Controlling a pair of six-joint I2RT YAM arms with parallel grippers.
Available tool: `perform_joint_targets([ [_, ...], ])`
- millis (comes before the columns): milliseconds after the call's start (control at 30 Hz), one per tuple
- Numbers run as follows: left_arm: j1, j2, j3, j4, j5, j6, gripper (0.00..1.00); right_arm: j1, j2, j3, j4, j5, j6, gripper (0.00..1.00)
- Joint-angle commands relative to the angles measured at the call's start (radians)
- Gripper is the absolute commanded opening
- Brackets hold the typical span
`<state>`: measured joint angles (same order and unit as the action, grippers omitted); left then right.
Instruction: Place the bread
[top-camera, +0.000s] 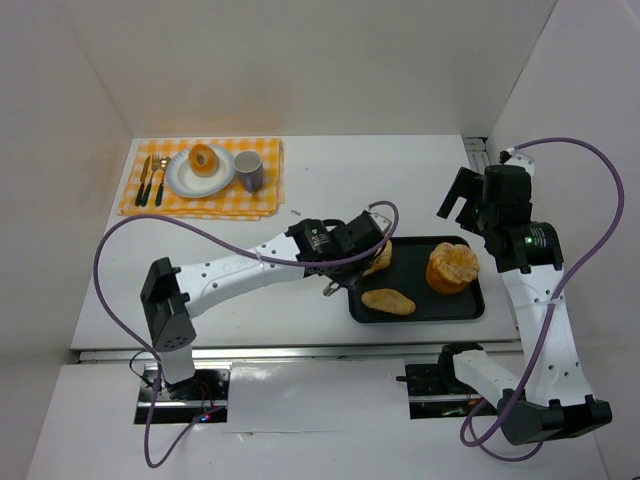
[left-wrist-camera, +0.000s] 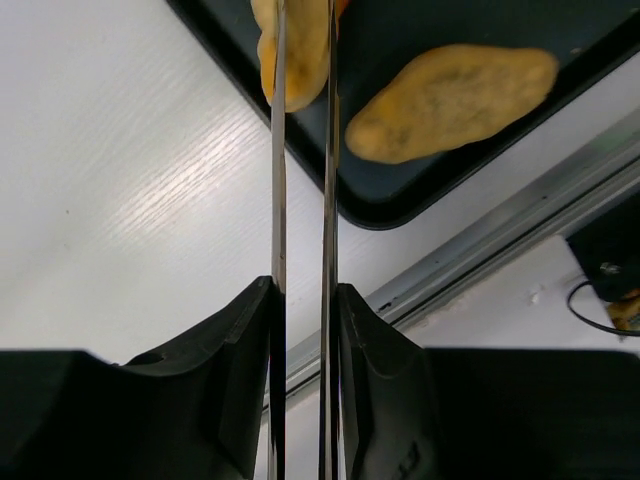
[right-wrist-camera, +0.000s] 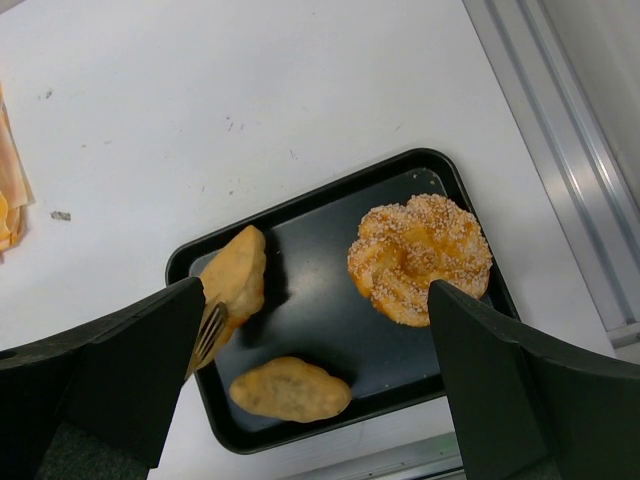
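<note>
Golden oblong bread (right-wrist-camera: 238, 275) clamped in tongs (right-wrist-camera: 208, 335), at tray (right-wrist-camera: 320, 300) left edge.

Lab test cell (white panel walls (top-camera: 300, 60))

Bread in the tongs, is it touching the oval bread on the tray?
Apart. Right wrist view shows bare tray between bread in the tongs and oval bread.
</note>
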<state>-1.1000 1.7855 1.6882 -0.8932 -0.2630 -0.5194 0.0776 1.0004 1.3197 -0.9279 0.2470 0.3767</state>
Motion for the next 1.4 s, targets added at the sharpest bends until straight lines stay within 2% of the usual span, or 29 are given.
perform_joint_targets([
  [0, 0.028, -0.066, 0.090, -0.003, 0.037, 0.047, 0.01, -0.002, -0.019, 0.003, 0.021, 0.000, -0.002, 1.00],
  [133, 0.120, -0.145, 0.111, -0.003, 0.135, 0.058, 0.00, -0.002, -0.019, 0.003, 0.021, 0.000, -0.002, 1.00],
  [233, 0.238, -0.196, 0.111, 0.025, 0.209, 0.068, 0.00, -0.002, -0.019, 0.012, 0.021, 0.009, -0.002, 1.00],
  [467, 0.566, -0.294, 0.139, 0.040, 0.228, 0.134, 0.00, -0.002, -0.019, 0.012, 0.021, 0.009, -0.002, 1.00],
  [500, 0.647, -0.294, 0.139, 0.040, 0.261, 0.134, 0.00, -0.002, -0.019, 0.012, 0.021, 0.009, -0.002, 1.00],
  [600, 0.791, -0.331, 0.113, 0.092, 0.312, 0.147, 0.00, -0.002, -0.019, 0.012, 0.021, 0.000, -0.002, 1.00],
  [733, 0.963, -0.354, 0.103, 0.132, 0.361, 0.147, 0.00, -0.002, -0.010, 0.012, 0.012, 0.009, -0.002, 1.00],
  [833, 1.052, -0.354, 0.094, 0.143, 0.334, 0.147, 0.00, -0.002, -0.009, 0.012, 0.023, 0.009, -0.002, 1.00],
  [967, 1.117, -0.345, 0.042, 0.204, 0.271, 0.111, 0.00, -0.002, 0.009, 0.012, 0.032, -0.009, -0.002, 1.00],
  [1067, 1.131, -0.336, -0.013, 0.237, 0.182, 0.091, 0.00, -0.002, 0.032, 0.012, 0.032, -0.009, -0.002, 1.00],
  [1367, 1.169, -0.279, -0.194, 0.382, 0.067, 0.062, 0.00, -0.002, 0.050, 0.012, 0.051, -0.018, -0.002, 1.00],
])
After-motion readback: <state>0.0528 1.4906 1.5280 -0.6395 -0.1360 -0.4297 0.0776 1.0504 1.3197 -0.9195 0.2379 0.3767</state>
